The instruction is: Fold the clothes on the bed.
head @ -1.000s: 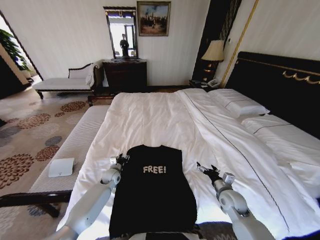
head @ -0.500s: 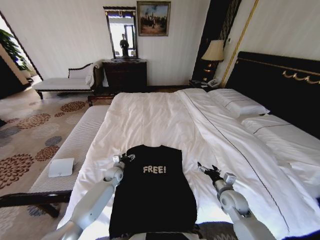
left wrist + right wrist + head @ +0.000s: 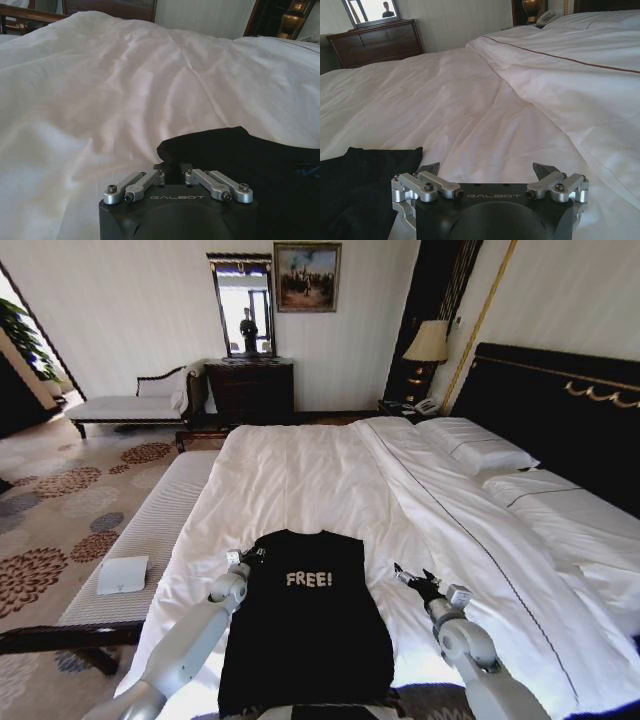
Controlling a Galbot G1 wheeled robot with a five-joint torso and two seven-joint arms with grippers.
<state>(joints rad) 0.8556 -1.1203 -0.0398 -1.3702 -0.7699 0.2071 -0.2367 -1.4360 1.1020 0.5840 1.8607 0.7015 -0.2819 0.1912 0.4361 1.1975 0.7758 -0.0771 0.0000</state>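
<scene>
The black top [image 3: 305, 625] lies flat on the near end of the bed [image 3: 330, 480], its hem toward the robot and its white "FREE!" lettering [image 3: 309, 579] facing up, so I take it as the landmark. It still looks spread out, with side edges flaring toward the hem, though whether the sleeves are tucked under cannot be told. At the top's far left corner sits the left gripper [image 3: 250, 557]; in the left wrist view its linkages are drawn in and the left gripper [image 3: 173, 172] meets the dark cloth at the shoulder corner, so the fingers look pressed together on that corner, though their tips are hidden by the fabric. On the other side of the top, a little apart from its right edge and over bare white duvet [image 3: 300, 470], the right gripper [image 3: 412, 580] hovers; the right wrist view shows the right gripper [image 3: 490, 172] with its fingers [image 3: 431, 167] spread wide and nothing between them. The step in hand seems to be taking the two far corners for a lengthwise fold. The next move would call for the right arm to shift inward to the top's far right corner and pinch it. Beyond the top the pillows [image 3: 480, 445] lie against the black headboard [image 3: 560, 410].
</scene>
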